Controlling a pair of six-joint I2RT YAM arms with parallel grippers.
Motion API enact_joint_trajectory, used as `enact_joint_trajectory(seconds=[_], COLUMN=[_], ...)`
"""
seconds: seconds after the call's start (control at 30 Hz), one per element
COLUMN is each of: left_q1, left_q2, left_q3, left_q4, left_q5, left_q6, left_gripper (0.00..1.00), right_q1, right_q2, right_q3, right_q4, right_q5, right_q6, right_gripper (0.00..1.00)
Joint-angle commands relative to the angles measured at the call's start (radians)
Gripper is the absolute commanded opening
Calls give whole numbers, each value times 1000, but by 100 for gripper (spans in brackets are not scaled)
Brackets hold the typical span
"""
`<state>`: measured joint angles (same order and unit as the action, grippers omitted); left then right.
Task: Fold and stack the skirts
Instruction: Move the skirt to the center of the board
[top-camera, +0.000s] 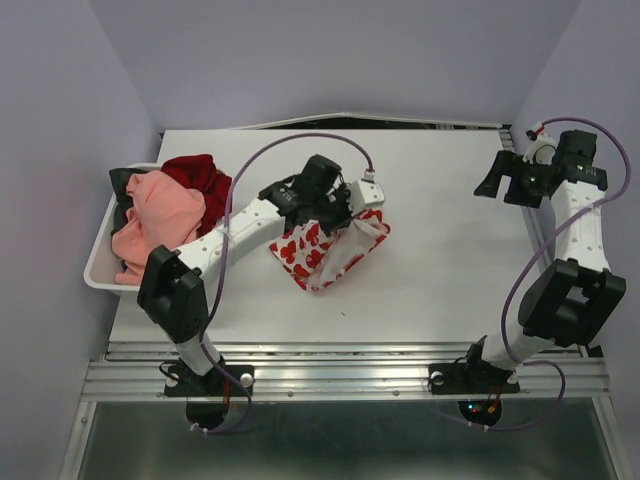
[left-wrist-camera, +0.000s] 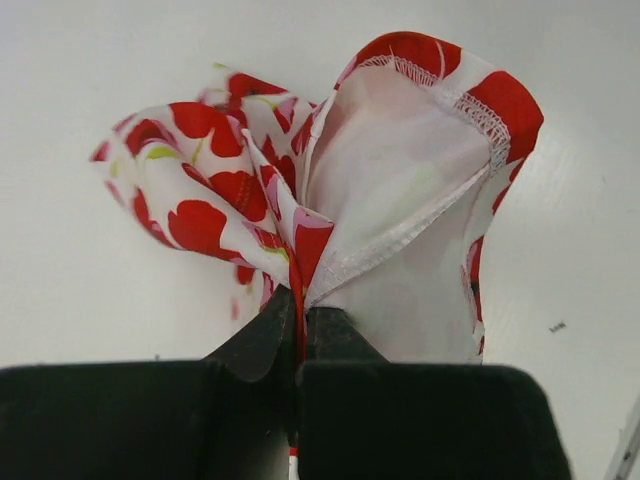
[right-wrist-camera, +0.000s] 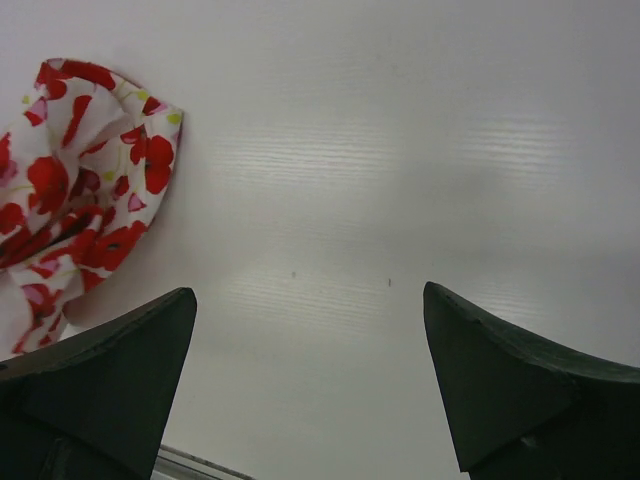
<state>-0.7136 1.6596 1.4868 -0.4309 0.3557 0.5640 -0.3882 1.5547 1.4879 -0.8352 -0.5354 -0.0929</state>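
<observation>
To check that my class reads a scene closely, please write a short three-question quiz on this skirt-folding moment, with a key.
1. True or false: the left jaws are shut on the red-flowered white skirt.
2. Where does the salmon-pink skirt lie? A: in the white bin. B: flat on the table. C: between the right jaws.
3. In a few words: what do the right jaws hold?

Key: 1 true. 2 A. 3 Nothing; they stand open above bare table.
</observation>
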Motion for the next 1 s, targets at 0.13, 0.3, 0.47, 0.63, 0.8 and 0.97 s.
enact_joint_trajectory(seconds=[0.13, 0.3, 0.47, 0.63, 0.8, 0.97], left_q1=[-289, -313, -95, 89, 109, 74], left_q2=[-82, -178, -199, -63, 75, 192], left_q3=[-259, -272, -124, 25, 81, 209], left_q4=[40, 78, 75, 49, 63, 76], left_q5=[-32, -53, 75, 118, 121, 88], left_q6=[125, 45, -68, -148, -226, -374], left_gripper=[14, 45, 77, 77, 76, 76], right_q1=[6, 84, 189, 262, 334, 344], right_q2=[1, 21, 65, 152, 234, 344], right_q3=[-77, -110, -124, -133, -114, -113], right_q4=[-85, -50, 14, 57, 103, 130], right_q5=[-152, -137, -104, -172, -207, -169], right_q6=[-105, -82, -33, 16, 70, 145], right_gripper=[100, 100, 94, 84, 78, 67])
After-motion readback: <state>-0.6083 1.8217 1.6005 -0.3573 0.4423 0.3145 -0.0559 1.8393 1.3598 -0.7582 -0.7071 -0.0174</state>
